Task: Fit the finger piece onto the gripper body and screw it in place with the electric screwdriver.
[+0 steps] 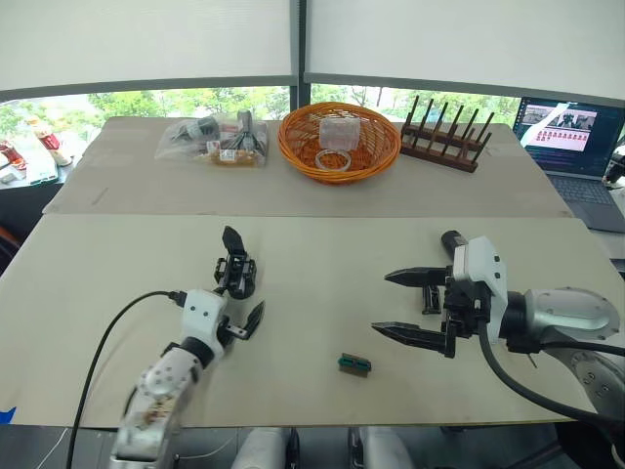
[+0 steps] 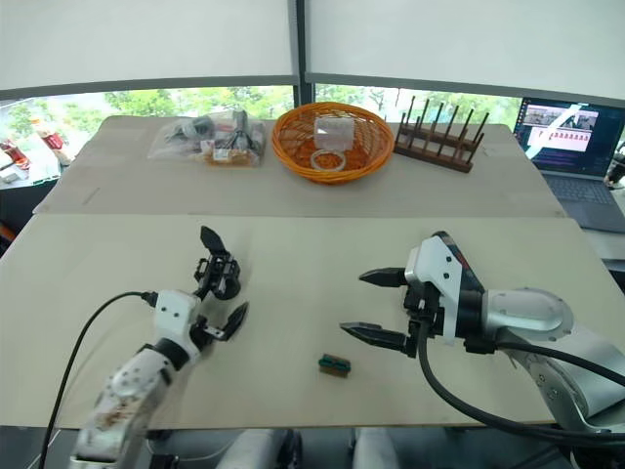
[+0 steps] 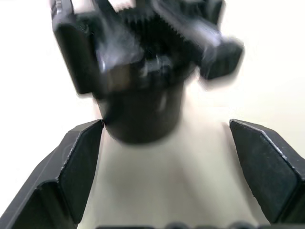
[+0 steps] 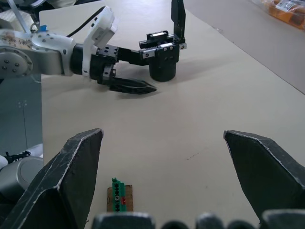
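Left gripper (image 1: 246,292), two black pointed fingers, is spread wide w/ nothing clamped. It straddles the small black gripper body w/ round cylindrical base and blocky bracket parts (image 1: 236,272), which stands upright on the beige table (image 1: 322,249), left of centre, well in from the near edge. One finger lies past the body, the other on its near side; whether either touches it can't be told.

The body looks rigid, hard plastic/metal, prob. fairly light and easy to tip w/ its pointed finger sticking up. Best hold by my read: across the round base, low down, not on the thin finger or brackets.

Small green-and-brown rectangular block (image 1: 354,363) lies flat nearer the near edge, about mid-table.

Right gripper (image 1: 402,305), white-cased wrist w/ two long black fingers, hangs released and empty over the right half, pointing toward the block, apart from it.

Hard to read: left wrist view is blurred, so the body's bracket detail, screw holes and teeth aren't clear. A finger piece is already fitted.
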{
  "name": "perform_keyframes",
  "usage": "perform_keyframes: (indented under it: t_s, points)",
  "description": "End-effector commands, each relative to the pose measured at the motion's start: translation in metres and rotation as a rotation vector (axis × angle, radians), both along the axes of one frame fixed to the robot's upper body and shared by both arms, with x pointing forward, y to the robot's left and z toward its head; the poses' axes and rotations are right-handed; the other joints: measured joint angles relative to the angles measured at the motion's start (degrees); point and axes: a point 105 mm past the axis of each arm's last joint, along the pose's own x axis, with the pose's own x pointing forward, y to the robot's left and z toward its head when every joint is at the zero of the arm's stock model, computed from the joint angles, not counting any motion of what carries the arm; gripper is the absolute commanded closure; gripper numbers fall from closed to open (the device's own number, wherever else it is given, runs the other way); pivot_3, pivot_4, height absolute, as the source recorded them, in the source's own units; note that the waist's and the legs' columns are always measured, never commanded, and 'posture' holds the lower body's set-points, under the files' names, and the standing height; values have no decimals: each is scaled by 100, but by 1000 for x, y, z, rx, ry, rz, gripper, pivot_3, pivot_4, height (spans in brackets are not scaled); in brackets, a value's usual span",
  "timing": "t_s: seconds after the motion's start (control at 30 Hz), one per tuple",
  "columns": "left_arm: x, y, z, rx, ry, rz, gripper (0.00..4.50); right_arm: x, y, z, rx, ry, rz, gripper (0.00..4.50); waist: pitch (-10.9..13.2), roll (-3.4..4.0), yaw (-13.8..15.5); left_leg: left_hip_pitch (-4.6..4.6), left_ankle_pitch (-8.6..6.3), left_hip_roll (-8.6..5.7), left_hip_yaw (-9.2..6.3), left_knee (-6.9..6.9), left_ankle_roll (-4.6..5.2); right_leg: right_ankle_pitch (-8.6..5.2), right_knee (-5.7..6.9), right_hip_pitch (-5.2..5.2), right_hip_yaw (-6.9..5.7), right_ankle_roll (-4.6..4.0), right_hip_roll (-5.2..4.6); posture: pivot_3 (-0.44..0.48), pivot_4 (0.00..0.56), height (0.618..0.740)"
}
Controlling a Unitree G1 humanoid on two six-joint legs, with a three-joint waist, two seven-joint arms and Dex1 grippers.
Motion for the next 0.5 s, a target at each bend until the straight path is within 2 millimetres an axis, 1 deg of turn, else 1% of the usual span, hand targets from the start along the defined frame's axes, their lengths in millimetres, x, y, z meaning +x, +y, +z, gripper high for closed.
perform_keyframes:
  t_s: [0.03, 0.13, 0.2, 0.3, 0.4, 0.5]
  points:
    - [2, 8, -10, 76, 55, -180, 26, 0, 5, 7, 4, -58, 30, 0, -1, 4, 3, 2, 2, 0, 0, 1, -3, 0, 0, 2, -1, -1, 1, 0, 150, 740]
    - [12, 18, -9, 115, 68, -249, 26, 0, 7, 7, 4, -64, 35, 0, -5, 10, 9, 15, 5, 0, 2, 1, -5, 0, -1, 3, -27, -1, 4, 0, 150, 740]
    - [17, 20, -9, 117, 77, -305, 26, 0, 7, 8, 4, -67, 34, 0, -6, 12, 17, 19, 5, 0, 5, 1, -3, 4, -2, 7, -31, 6, 4, 0, 150, 740]
    - [26, 22, -11, 155, 67, -331, 26, -1, 6, 8, 2, -66, 26, 0, -7, 14, 20, 18, 5, 0, 5, 1, -3, 20, -2, 12, -33, 33, 4, 0, 150, 740]
    - [36, 23, -4, 91, 71, -318, 26, -4, 4, 7, -6, -64, 24, 0, -7, 14, 21, 18, 6, 0, 5, 1, -4, 22, 0, 17, -32, 32, -1, 0, 150, 740]
    - [38, 23, 7, 26, 78, -340, 26, -3, 2, 10, -8, -68, 20, 0, -7, 14, 6, 17, 6, 0, 5, 1, -5, 22, 2, 16, -24, 32, -7, 0, 150, 740]
